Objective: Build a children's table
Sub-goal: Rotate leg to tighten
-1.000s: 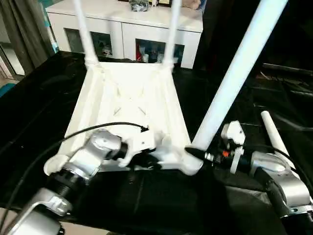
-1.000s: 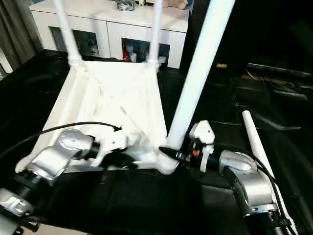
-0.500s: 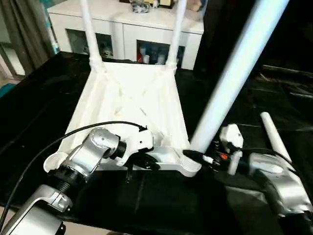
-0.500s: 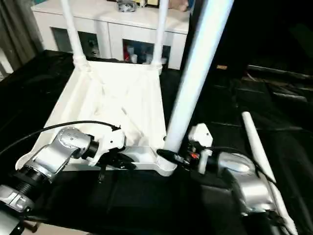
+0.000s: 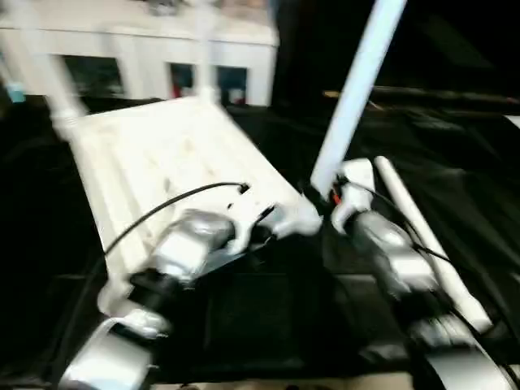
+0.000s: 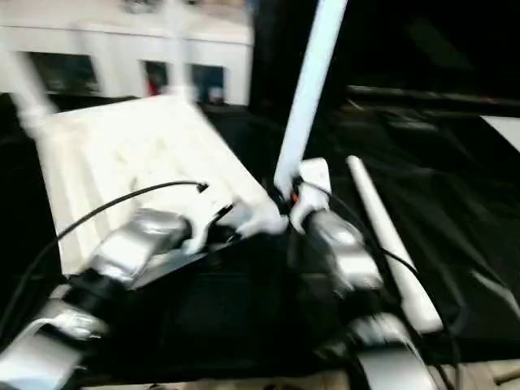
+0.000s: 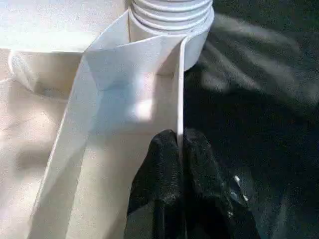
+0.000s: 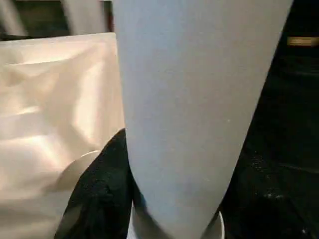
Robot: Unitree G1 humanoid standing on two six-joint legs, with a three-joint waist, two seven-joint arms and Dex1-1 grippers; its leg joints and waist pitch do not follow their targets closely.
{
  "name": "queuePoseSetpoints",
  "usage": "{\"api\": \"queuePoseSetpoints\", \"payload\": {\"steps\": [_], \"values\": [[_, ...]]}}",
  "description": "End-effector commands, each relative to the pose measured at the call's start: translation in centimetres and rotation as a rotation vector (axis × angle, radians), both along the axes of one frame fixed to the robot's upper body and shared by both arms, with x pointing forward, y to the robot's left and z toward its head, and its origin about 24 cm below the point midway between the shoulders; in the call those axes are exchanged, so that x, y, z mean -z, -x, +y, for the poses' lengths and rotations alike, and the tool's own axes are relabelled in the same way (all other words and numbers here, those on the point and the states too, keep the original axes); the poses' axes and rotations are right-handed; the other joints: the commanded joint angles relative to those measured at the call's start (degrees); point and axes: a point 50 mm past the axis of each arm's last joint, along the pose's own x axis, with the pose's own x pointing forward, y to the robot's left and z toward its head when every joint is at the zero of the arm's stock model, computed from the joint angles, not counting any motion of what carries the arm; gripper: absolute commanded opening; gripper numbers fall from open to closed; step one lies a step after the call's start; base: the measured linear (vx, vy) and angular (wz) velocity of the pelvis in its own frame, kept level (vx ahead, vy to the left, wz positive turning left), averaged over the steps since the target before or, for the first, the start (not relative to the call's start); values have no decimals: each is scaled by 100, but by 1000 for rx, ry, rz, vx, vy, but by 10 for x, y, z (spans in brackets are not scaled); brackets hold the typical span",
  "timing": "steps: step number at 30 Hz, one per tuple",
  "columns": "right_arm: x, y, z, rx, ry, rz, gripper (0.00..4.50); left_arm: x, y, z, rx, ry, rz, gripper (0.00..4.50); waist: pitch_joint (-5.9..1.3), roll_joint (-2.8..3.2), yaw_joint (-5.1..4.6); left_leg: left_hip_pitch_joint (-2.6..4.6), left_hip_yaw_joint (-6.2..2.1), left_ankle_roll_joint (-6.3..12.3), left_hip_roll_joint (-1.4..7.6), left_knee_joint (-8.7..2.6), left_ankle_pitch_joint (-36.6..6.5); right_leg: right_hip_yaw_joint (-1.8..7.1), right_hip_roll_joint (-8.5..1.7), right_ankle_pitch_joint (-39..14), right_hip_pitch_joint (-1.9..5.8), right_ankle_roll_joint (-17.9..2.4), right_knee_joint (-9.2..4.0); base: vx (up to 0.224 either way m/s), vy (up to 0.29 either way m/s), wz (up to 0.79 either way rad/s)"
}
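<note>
The upturned white plastic children's table [image 5: 162, 154] lies on the black-draped tabletop [image 5: 455, 154]. The left hand [image 7: 180, 149] pinches its thin rim just below the corner socket, bracing it, while the right hand [image 8: 149, 209] clasps the long white tube leg [image 5: 353, 89] seated there, likely to twist it home.

The children's table [image 5: 162, 154] lies upside down on the worktop [image 5: 455, 162], left of middle. Two legs [image 5: 49, 89] stand at its far corners, before a cabinet [image 5: 146, 41] at the far side. A third leg [image 5: 357, 89] rises from the near right corner socket, between the left pincer [image 7: 180, 144] on the table's near edge and the right pincer [image 8: 149, 199] around its base. A loose leg [image 5: 418, 236] lies on the worktop to the right.
</note>
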Motion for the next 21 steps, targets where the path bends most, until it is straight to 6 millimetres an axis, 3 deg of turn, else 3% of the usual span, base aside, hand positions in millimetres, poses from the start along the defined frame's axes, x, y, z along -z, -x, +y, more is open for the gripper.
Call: {"api": "queuePoseSetpoints", "payload": {"steps": [1,2,3,4,5,6,7,8,10,11,15,19,20,21], "values": [[58,21,-21,121,124,280,189,-31,2,-26,57,111,-88,0,-255,-76,92,318,-125,-537,156,-391,-4101,248,-440,-3913,-204,-226,-810,60,-95,2],[58,21,-20,118,126,281,189,-31,3,-27,54,108,-88,0,-173,-141,112,630,-77,-356,-24,244,-3195,156,-679,-5159,-547,-20,-1307,125,-33,-42],[58,21,-18,112,126,285,189,-31,4,-29,54,105,-88,0,-287,-11,196,-187,-235,-74,142,42,-1237,149,-951,-4876,473,224,-977,125,-33,-42],[59,20,-17,108,122,288,189,-31,4,-30,52,100,-89,0,-315,84,194,-217,-348,-149,361,-298,-1503,-14,-645,-3404,419,94,-794,109,51,-55],[59,20,-17,107,122,289,189,-31,4,-30,49,95,-90,0,-336,108,161,-227,-406,-216,416,-355,-1745,-44,-547,-2749,402,10,-669,39,31,-19],[59,20,-16,101,125,289,189,-31,4,-30,48,88,-90,0,-348,157,184,-151,-416,-267,453,-392,-2061,-40,-521,-2312,351,-131,-636,39,31,-19],[59,19,-15,100,124,289,189,-30,3,-28,39,79,-91,0,-314,133,175,-7,-372,-316,429,-395,-2578,5,-509,-2047,203,-415,-664,0,0,0],[59,19,-14,99,124,289,189,-30,3,-27,35,75,-91,0,-278,93,155,52,-333,-318,375,-378,-2894,4,-519,-2374,148,-537,-706,0,0,0],[59,18,-14,93,120,288,189,-30,2,-25,33,65,-96,0,-282,93,167,68,-317,-268,353,-359,-2867,8,-553,-2730,158,-486,-750,0,0,0],[59,18,-13,92,117,286,189,-30,2,-24,30,62,-97,0,-288,105,171,35,-324,-257,370,-375,-2765,23,-555,-2650,180,-478,-738,0,0,0],[53,14,-9,53,110,248,189,-31,-3,-12,10,20,-124,0,-301,110,165,15,-306,-256,388,-401,-2608,73,-544,-2211,182,-656,-672,0,0,0],[43,10,-4,-14,57,184,189,-32,-5,-8,41,17,-151,0,-326,73,197,3,-254,-164,383,-390,-2247,117,-551,-2149,182,-733,-651,0,0,0],[40,9,-3,-22,44,170,245,-32,-5,-7,52,18,-158,0,-331,76,215,17,-235,-137,395,-392,-2151,137,-546,-2118,163,-773,-640,0,0,0],[38,8,-3,-19,25,158,245,-32,-5,-7,62,18,-161,0,-337,61,219,12,-227,-124,393,-389,-2086,145,-539,-2083,162,-789,-630,0,0,0]]}}
